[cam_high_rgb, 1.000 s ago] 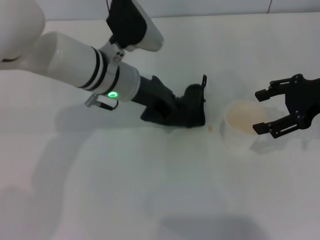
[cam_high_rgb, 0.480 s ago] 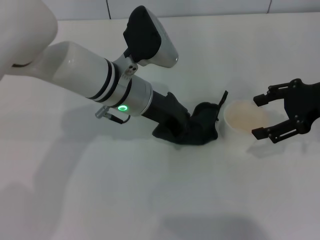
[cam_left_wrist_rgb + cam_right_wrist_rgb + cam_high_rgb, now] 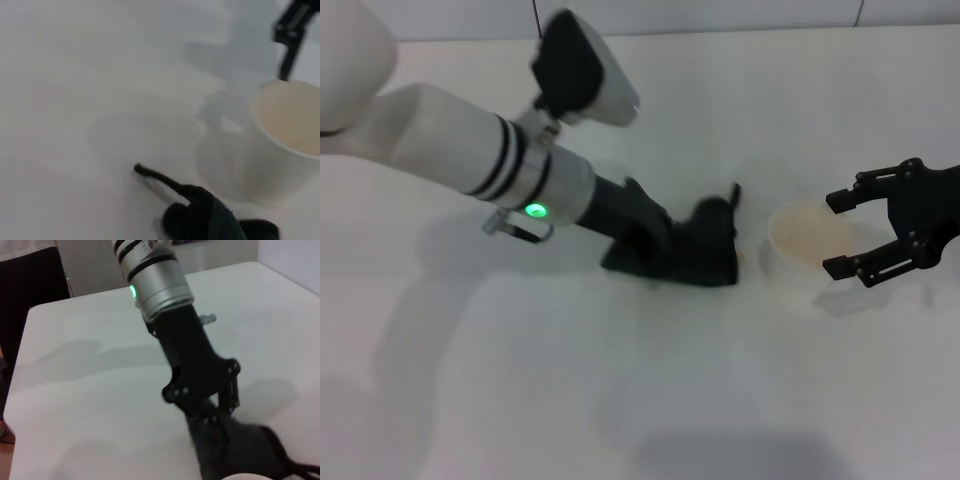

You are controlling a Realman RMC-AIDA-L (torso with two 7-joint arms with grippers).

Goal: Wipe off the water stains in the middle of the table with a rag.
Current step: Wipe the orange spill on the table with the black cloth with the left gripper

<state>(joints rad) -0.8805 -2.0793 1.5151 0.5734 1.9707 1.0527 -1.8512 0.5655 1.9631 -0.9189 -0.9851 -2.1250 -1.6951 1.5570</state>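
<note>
Your left gripper (image 3: 695, 255) sits low over the middle of the plain white matte counter (image 3: 620, 400), its fingers closed on the dark black-green lumpy cloth rag (image 3: 712, 252), which is pressed flat against the surface. One thin pointed corner of the rag sticks up on the side toward the far edge. Just beside the rag, on the side toward the right edge, you can make out a faint orange-brown blot of water stain (image 3: 742, 257) peeking out between the rag and the whitish translucent cup (image 3: 808, 245). The cup stands upright near the rag without touching it. Your right gripper (image 3: 840, 232) hovers near the right edge of the counter, fingers spread wide and holding nothing, with the cup's far side between the fingertips.
</note>
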